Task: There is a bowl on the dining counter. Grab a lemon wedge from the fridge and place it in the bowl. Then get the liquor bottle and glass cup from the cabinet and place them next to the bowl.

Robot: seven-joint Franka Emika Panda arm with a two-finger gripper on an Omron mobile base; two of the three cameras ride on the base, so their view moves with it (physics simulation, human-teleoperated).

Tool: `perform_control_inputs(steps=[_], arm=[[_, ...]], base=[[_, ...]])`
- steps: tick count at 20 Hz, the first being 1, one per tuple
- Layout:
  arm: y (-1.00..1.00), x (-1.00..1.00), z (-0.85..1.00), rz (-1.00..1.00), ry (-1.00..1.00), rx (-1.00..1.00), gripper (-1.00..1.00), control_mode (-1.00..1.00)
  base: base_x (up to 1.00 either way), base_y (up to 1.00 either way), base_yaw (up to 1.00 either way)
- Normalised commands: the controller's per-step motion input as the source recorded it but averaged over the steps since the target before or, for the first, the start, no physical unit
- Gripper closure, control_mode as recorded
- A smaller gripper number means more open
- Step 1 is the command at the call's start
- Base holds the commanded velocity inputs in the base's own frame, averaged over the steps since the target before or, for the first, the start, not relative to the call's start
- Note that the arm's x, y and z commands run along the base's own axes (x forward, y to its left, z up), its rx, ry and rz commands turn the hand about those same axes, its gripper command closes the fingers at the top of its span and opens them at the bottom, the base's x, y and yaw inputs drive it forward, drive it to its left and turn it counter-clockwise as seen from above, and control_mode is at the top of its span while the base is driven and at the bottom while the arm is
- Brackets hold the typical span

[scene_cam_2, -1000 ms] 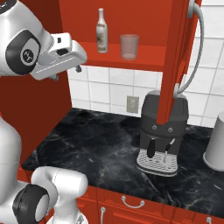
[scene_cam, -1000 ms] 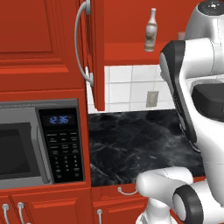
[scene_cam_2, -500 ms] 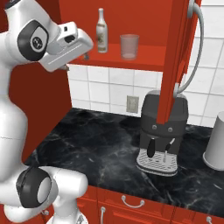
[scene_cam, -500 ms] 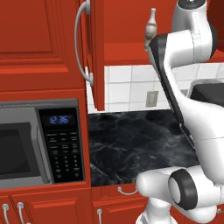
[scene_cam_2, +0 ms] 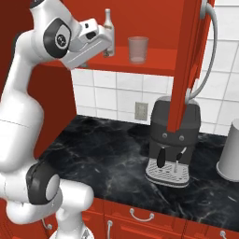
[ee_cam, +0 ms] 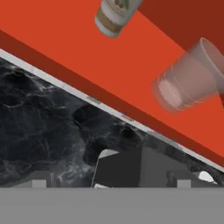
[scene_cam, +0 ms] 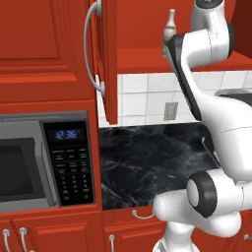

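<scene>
Over the last second the arm had swung upward, lifting the claw (scene_cam_2: 103, 36) from the level of the tiles to the open cabinet's shelf (scene_cam_2: 154, 64), where it now hung just beside the bottle (scene_cam_2: 108, 32). Its jaws stood wide apart and held nothing. The bottle stood upright toward the left of the shelf, and the cup (scene_cam_2: 138, 49) stood upright a little to its right, apart from it; neither had shifted during the rise. The cabinet door (scene_cam_2: 189, 60) hung open on the right of the right base view, its lower corner (scene_cam_2: 211, 51) crossing in front of the coffee machine (scene_cam_2: 173, 140) on the black table (scene_cam_2: 107, 158) below. From the left base view the bottle (scene_cam: 170, 29) showed just behind the arm's upper link, with the other open door (scene_cam: 109, 59) and the microwave (scene_cam: 44, 162) to the left. The hand view, rolled over, took in the bottle's base (ee_cam: 114, 15) and the cup (ee_cam: 192, 76) against the red shelf (ee_cam: 78, 57), so the claw faced the shelf but was not yet squared on either thing. This looked like the approach for the bottle, the nearer of the two. The likely next need was to level the hand and bring the open jaws around the bottle's body without knocking it or the cup.
</scene>
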Motion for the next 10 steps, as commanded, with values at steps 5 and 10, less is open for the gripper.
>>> perform_control_inputs(steps=[5, 10], arm=[[-0.26, 0.43, 0.21, 0.00, -0.06, -0.05, -1.00, -1.00], [-0.21, 0.48, 0.23, 0.00, -0.04, -0.04, -1.00, -1.00]], base=[[0.00, 0.00, 0.00], [0.00, 0.00, 0.00]])
